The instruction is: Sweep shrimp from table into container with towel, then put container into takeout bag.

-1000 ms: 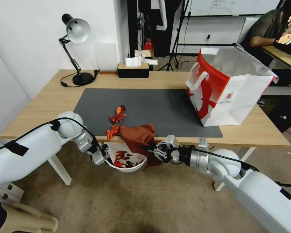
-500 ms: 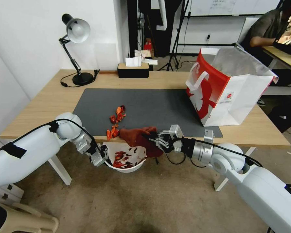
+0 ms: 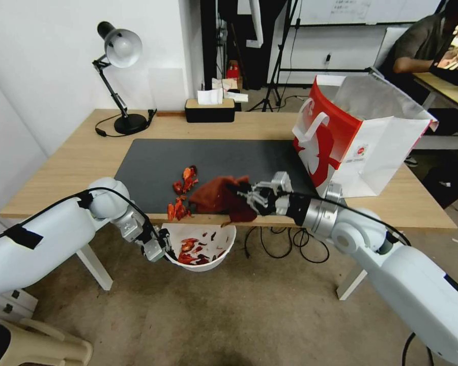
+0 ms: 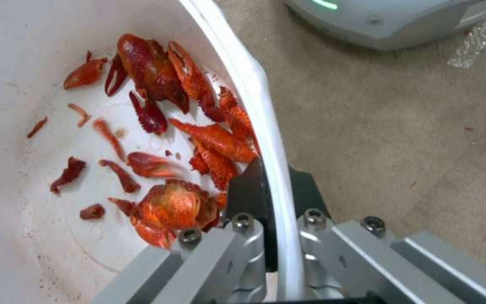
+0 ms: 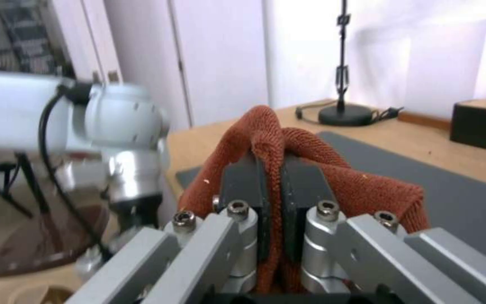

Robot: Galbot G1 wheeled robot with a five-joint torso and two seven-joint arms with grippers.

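Head view: small unreadable logo on red-white takeout bag (image 3: 359, 140).

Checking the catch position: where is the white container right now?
In the head view the container hangs below the table's near edge, gripped at its rim by the left tool.

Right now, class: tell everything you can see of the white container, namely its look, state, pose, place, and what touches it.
The container is a round white bowl of plastic look, with tall, slightly flared sides. It hangs in the air just below the table's near edge, open side up, tilted slightly. The left gripper is clamped on its rim, one finger inside and one outside the wall. Inside lie red-orange shrimp pieces and crumbs, heaped toward the gripped side; the inner wall is smeared with reddish specks.
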